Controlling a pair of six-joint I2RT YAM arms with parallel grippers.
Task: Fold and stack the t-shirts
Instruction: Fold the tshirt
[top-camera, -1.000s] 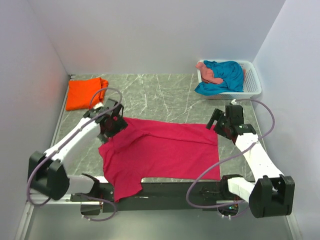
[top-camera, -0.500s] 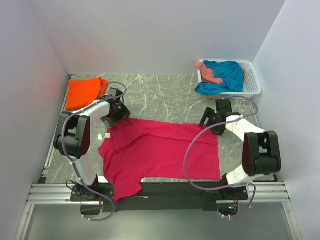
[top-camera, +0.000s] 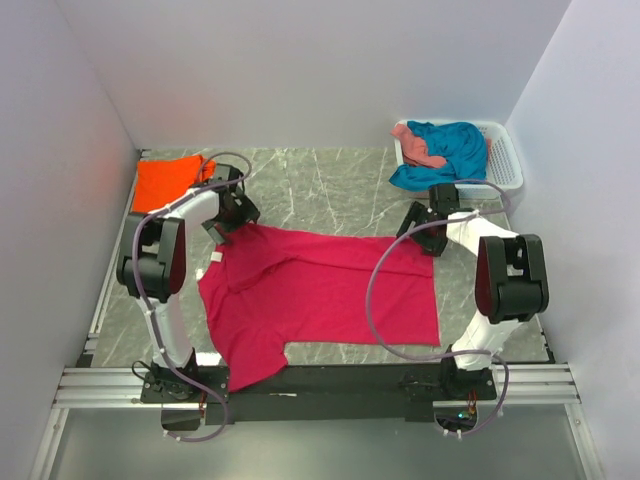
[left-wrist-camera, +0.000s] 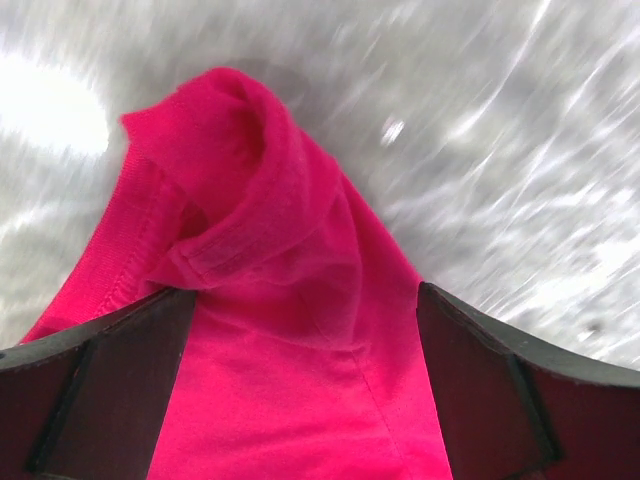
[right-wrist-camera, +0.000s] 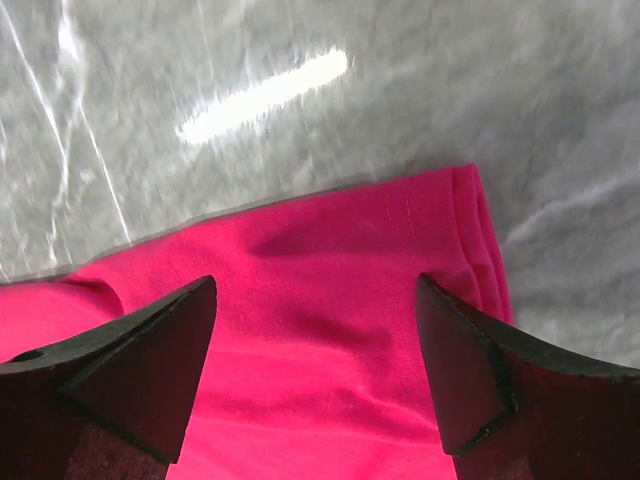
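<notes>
Top view: the magenta tee (top-camera: 320, 295) lies spread mid-table, with the left gripper (top-camera: 232, 222) at its far-left corner and the right gripper (top-camera: 418, 232) at its far-right.

Left wrist: jaws apart astride bunched cloth — closing may catch one layer only.

Right wrist: jaws apart over the edge — uneven grips would skew the fold.

Plain pale walls (top-camera: 300, 70) enclose a grey marbled tabletop (top-camera: 320, 190); glare (right-wrist-camera: 265, 95), perhaps from overhead lamps, streaks it.

A spread t-shirt (top-camera: 320, 295) lay in the middle of the bench (top-camera: 330, 190). Behind it, a folded t-shirt (top-camera: 165, 182) sat far left, and a basket (top-camera: 508, 160) holding two crumpled t-shirts (top-camera: 450, 150) far right.
</notes>
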